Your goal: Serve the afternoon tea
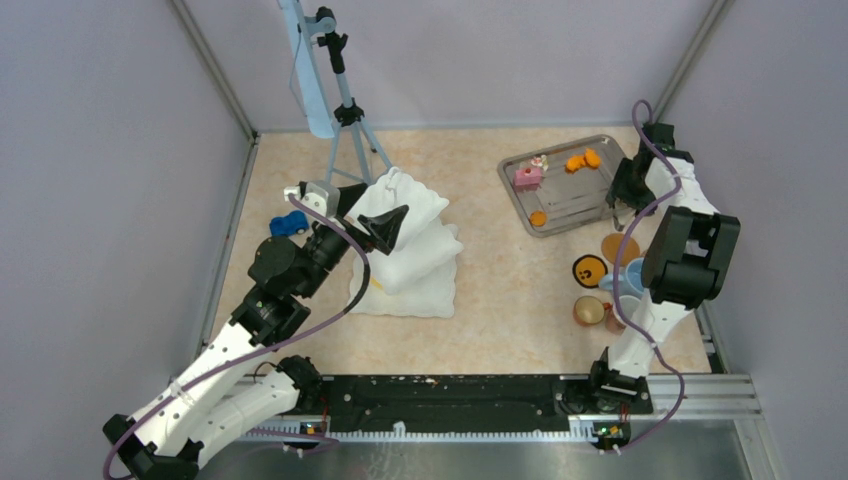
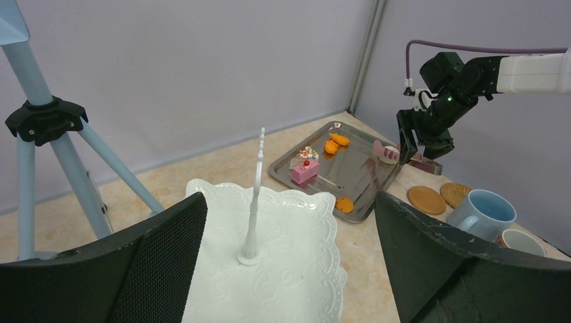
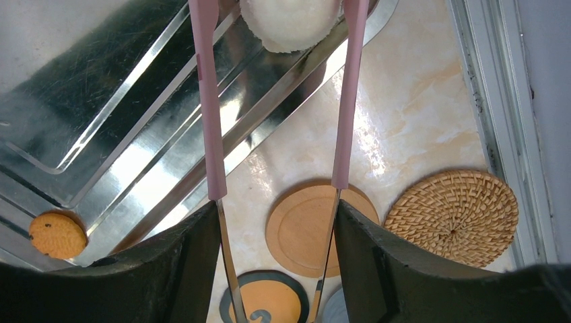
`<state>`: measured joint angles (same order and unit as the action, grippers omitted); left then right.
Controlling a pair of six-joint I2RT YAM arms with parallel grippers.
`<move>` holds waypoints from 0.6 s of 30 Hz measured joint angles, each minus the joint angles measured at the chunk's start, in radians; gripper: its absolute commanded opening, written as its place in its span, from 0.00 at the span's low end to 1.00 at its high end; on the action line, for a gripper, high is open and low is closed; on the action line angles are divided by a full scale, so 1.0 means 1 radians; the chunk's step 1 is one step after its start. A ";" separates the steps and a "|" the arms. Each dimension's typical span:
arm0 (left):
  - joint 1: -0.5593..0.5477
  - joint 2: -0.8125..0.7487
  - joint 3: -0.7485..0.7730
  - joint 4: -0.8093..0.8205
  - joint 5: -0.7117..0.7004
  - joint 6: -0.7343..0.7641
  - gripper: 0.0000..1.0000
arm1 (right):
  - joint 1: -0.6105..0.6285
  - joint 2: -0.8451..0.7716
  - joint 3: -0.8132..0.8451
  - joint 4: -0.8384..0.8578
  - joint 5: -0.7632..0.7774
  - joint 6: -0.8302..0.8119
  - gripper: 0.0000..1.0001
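The right claw [image 3: 276, 208] was clamped on the pink tongs [image 3: 207, 101], whose tips were open around a cream pastry [image 3: 291, 20] at the right-hand rim of the steel tray [image 3: 101, 81]; whether the pastry touched the tray could not be determined. On the tray lay a pink cake slice [image 1: 528, 177], two orange pastries [image 1: 582, 160] and an orange biscuit [image 3: 57, 235], while a brown mug [image 1: 590, 311] stood on the bench [image 1: 500, 300] near the right arm's base. The left claw [image 2: 291, 202] was spread and gripped nothing, positioned over the white tiered stand [image 2: 283, 256], well apart from the tray.
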<state>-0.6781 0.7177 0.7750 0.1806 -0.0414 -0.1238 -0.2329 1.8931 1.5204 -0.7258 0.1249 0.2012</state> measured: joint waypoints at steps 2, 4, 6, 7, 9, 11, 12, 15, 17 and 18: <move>0.000 0.001 0.000 0.000 0.000 -0.001 0.99 | -0.001 0.003 0.000 -0.001 0.002 0.000 0.60; 0.000 0.003 0.000 0.001 0.000 -0.002 0.99 | -0.003 0.013 0.000 0.000 0.004 -0.001 0.59; 0.000 0.007 -0.001 0.001 0.000 -0.002 0.99 | -0.005 0.030 0.002 -0.002 0.005 -0.004 0.57; 0.000 0.007 -0.001 0.001 0.000 -0.002 0.99 | -0.005 0.043 0.007 -0.008 0.005 -0.006 0.56; 0.000 0.008 -0.001 0.001 0.000 -0.002 0.99 | -0.006 0.066 0.020 -0.012 0.005 -0.008 0.53; 0.000 0.008 -0.001 0.001 0.000 -0.002 0.99 | -0.006 0.079 0.026 -0.013 0.004 -0.009 0.49; 0.000 0.010 -0.001 0.002 0.000 -0.002 0.99 | -0.006 0.081 0.027 -0.014 0.003 -0.010 0.46; 0.000 0.012 -0.001 0.001 0.000 -0.002 0.99 | -0.006 0.081 0.033 -0.017 -0.002 -0.018 0.38; 0.000 0.012 -0.001 0.001 0.000 -0.002 0.99 | -0.006 0.081 0.036 -0.015 -0.009 -0.019 0.36; 0.000 0.012 -0.001 0.001 0.000 -0.002 0.99 | -0.006 0.081 0.039 -0.015 -0.011 -0.019 0.36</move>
<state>-0.6781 0.7296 0.7738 0.1814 -0.0414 -0.1257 -0.2386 1.9739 1.5589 -0.7406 0.1135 0.1818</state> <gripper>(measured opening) 0.987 0.398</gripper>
